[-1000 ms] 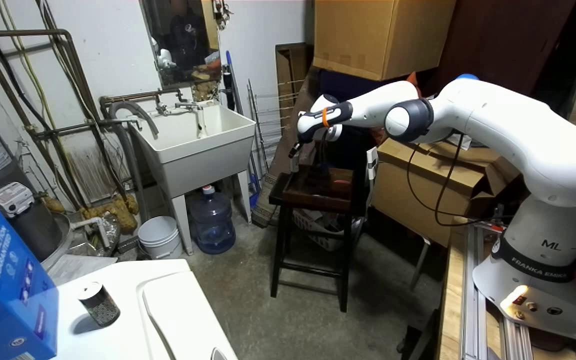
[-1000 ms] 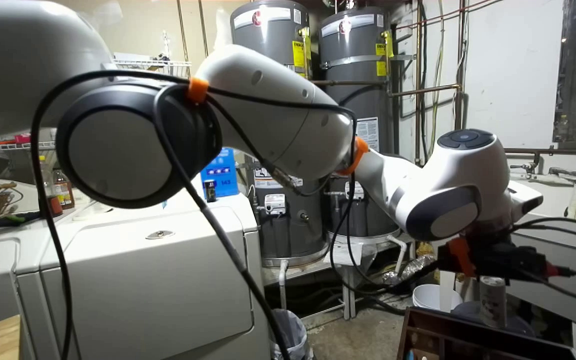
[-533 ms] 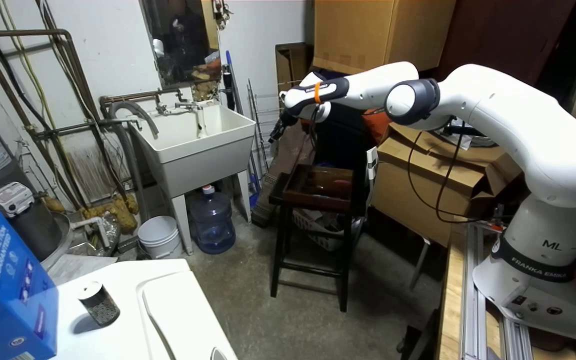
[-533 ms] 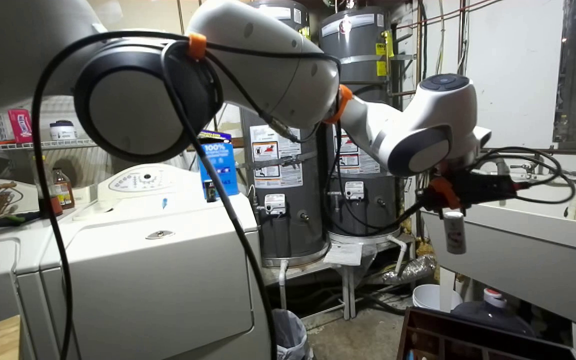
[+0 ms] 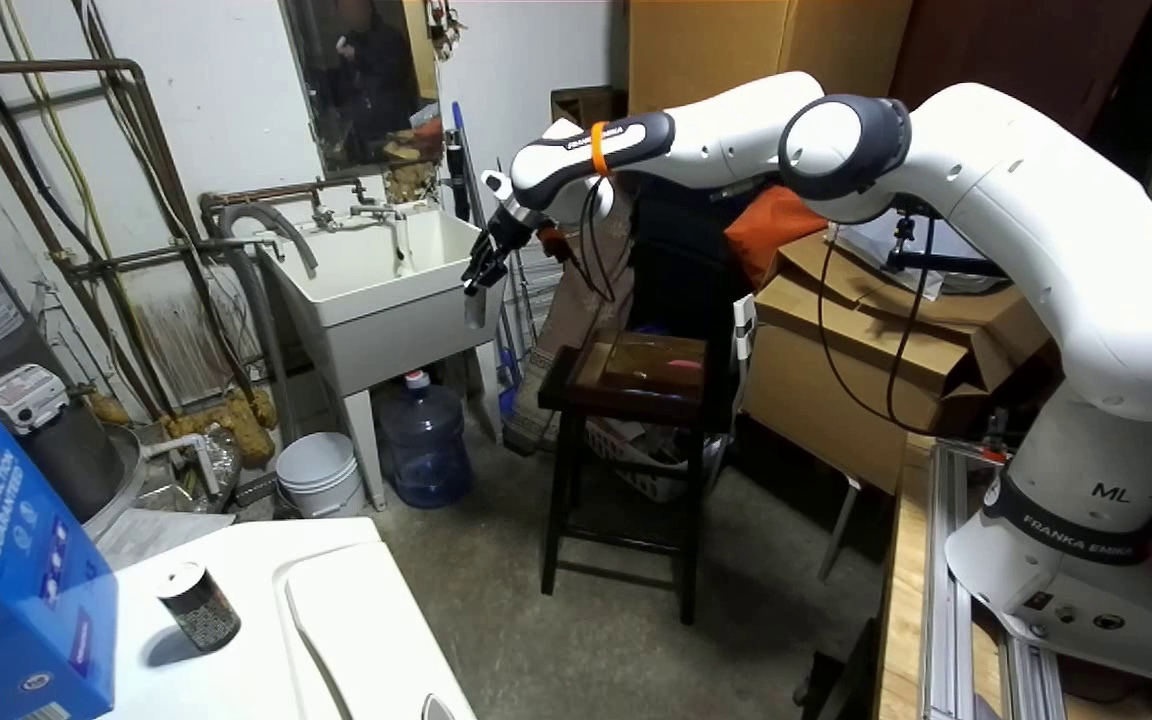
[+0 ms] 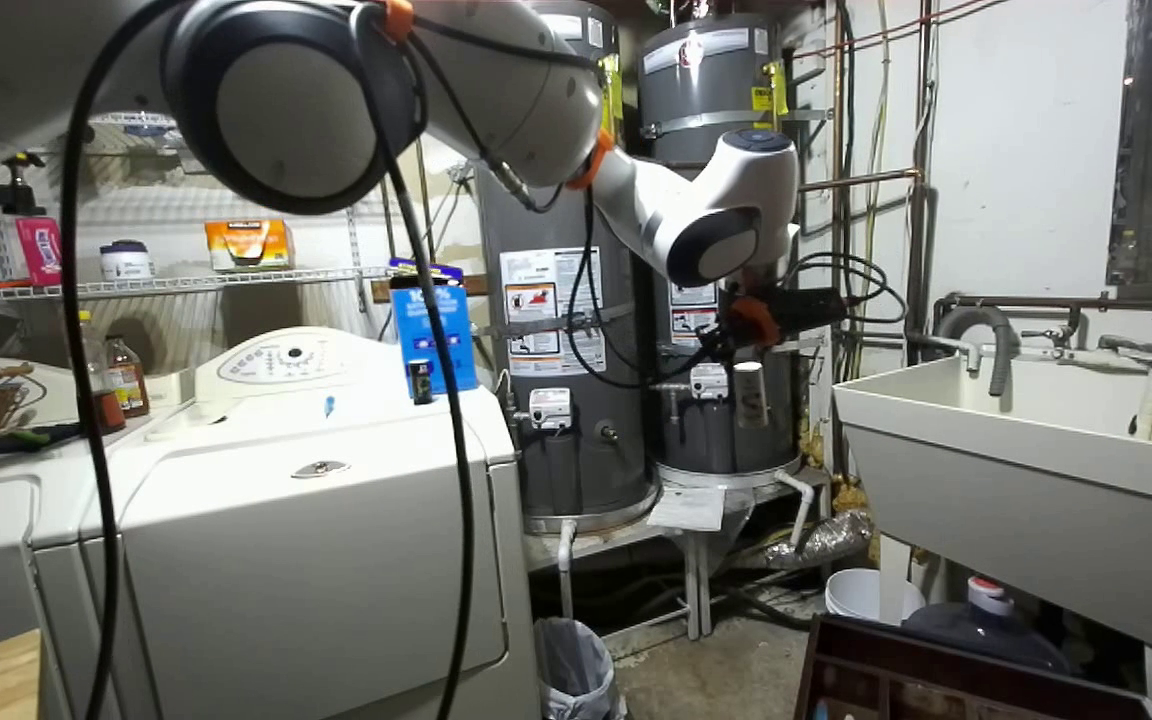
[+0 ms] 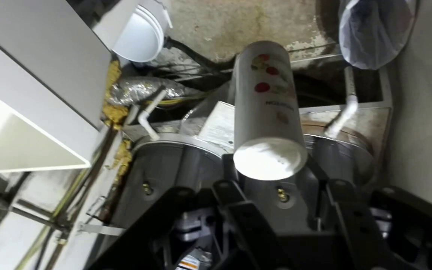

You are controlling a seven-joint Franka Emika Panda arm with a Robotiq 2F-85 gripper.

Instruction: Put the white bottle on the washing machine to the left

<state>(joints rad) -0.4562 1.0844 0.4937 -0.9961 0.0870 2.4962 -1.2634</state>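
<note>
In an exterior view, washing machine (image 6: 316, 590) at left, my goal; I should go in high, skirt the dark cylinder (image 6: 421, 382), set down flat, then release; white bottle (image 6: 751, 398) hangs in front of the water heater (image 6: 711, 440), my end effector (image 7: 272, 167) pinching its upper end; exact contact hidden, label (image 7: 272, 86) blurry.

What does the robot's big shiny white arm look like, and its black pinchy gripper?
The smooth, rounded white arm has dark grey joint rings, bright orange straps and looping black cables. ML is printed on its white base, above a dark band reading FRANKA EMIKA. The black gripper has slim, jointed fingers.
</note>
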